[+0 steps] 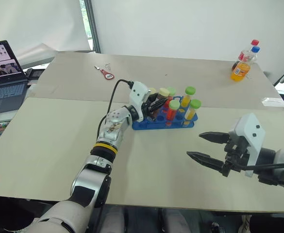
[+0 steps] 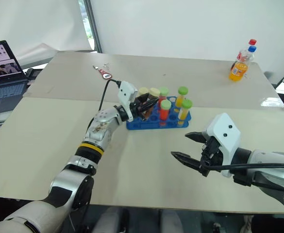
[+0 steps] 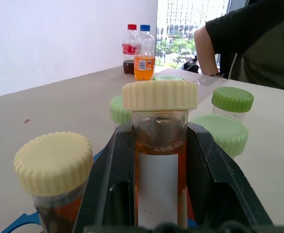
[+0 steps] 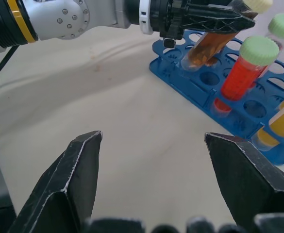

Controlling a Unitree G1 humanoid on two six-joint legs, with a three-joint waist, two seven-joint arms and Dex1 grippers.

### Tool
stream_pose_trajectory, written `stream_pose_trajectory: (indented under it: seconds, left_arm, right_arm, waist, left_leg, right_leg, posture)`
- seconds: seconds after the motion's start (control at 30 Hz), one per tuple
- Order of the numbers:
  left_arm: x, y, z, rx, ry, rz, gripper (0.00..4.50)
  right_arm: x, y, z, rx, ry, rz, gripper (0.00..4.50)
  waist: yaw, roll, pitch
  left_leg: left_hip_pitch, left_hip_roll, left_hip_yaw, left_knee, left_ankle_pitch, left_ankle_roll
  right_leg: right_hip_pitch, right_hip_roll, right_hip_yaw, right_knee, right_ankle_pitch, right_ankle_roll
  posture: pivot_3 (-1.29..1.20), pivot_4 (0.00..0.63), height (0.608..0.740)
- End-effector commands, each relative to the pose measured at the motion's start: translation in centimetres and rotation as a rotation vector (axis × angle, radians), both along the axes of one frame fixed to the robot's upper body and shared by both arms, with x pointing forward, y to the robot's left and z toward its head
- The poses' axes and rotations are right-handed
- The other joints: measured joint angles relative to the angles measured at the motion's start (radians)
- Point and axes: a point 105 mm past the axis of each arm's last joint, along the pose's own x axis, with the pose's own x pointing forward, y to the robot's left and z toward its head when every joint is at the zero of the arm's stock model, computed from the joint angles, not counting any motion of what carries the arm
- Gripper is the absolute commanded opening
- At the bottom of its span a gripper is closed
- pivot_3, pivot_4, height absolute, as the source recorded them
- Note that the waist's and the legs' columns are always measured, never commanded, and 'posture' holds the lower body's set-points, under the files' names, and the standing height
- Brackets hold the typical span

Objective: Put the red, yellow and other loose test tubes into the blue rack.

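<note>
I see a pale beige table (image 1: 59, 150) built of two boards, their seam running across mid-frame, against a white wall. At the upper left sits an open laptop (image 1: 3, 73); two drink bottles (image 1: 243, 62) stand at the upper right, and a small red tool (image 1: 106, 73) lies upper centre. The blue rack (image 1: 163, 121), centre frame, carries green- and cream-capped tubes. My left gripper (image 1: 154, 106) is clamped on a cream-capped tube (image 3: 159, 145), tilted over the rack. My right gripper (image 1: 207, 146) hovers at lower right, fingers spread, empty.
</note>
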Motion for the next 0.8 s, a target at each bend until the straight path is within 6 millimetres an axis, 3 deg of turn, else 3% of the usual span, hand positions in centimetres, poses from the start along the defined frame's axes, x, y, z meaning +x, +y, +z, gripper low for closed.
stream_pose_trajectory:
  seconds: [0.03,0.27,0.5,0.73,0.77,0.8]
  left_arm:
    - [-0.4,0.1,-0.2,-0.038,-0.019,0.007,0.9]
    - [-0.9,1.7,-1.9,-0.08,-0.063,0.098,0.9]
    - [-1.3,1.6,-2.8,-0.056,-0.097,0.11,0.9]
    - [-1.8,3.2,-3.3,0.035,-0.118,0.067,4.06]
    - [-1.9,3.6,-3.4,0.058,-0.117,0.057,4.44]
    - [-2.0,3.8,-3.5,0.073,-0.113,0.051,4.44]
  right_arm:
    - [-0.1,-0.2,1.0,-0.009,-0.05,-0.024,3.76]
    - [1.3,-1.0,1.3,0.045,-0.114,-0.176,3.76]
    - [2.2,-1.6,1.1,0.079,-0.124,-0.27,3.76]
    - [3.1,-1.9,1.0,0.071,-0.136,-0.286,3.76]
    - [3.2,-1.9,0.9,0.066,-0.137,-0.281,3.76]
    - [3.2,-1.9,0.9,0.063,-0.138,-0.278,3.76]
  waist:
    - [-0.001,0.0,0.0]
    - [-0.004,0.0,0.0]
    - [-0.004,0.0,-0.001]
    - [-0.007,0.001,-0.001]
    - [-0.007,0.001,-0.001]
    - [-0.007,0.001,-0.001]
  left_leg:
    - [0.001,0.0,0.0,0.0,0.0,0.0]
    - [0.007,0.0,-0.002,-0.001,-0.001,0.001]
    - [0.007,0.0,-0.002,-0.001,-0.001,0.001]
    - [0.007,0.001,-0.002,-0.001,-0.001,0.001]
    - [0.007,0.001,-0.002,-0.001,-0.001,0.001]
    - [0.007,0.001,-0.002,-0.001,-0.001,0.001]
  right_leg:
    - [0.001,0.0,0.0,0.0,0.0,0.0]
    - [0.009,0.0,0.0,-0.004,0.0,0.0]
    - [0.009,0.0,0.0,-0.004,0.0,0.0]
    - [0.008,0.001,0.0,-0.004,0.0,0.0]
    - [0.008,0.001,0.0,-0.004,0.0,0.0]
    - [0.008,0.001,0.0,-0.004,0.0,0.0]
  posture:
    - [0.0,0.15,0.733]
    - [0.0,0.15,0.733]
    - [0.0,0.15,0.733]
    - [0.0,0.15,0.733]
    - [0.0,0.15,0.733]
    - [0.0,0.15,0.733]
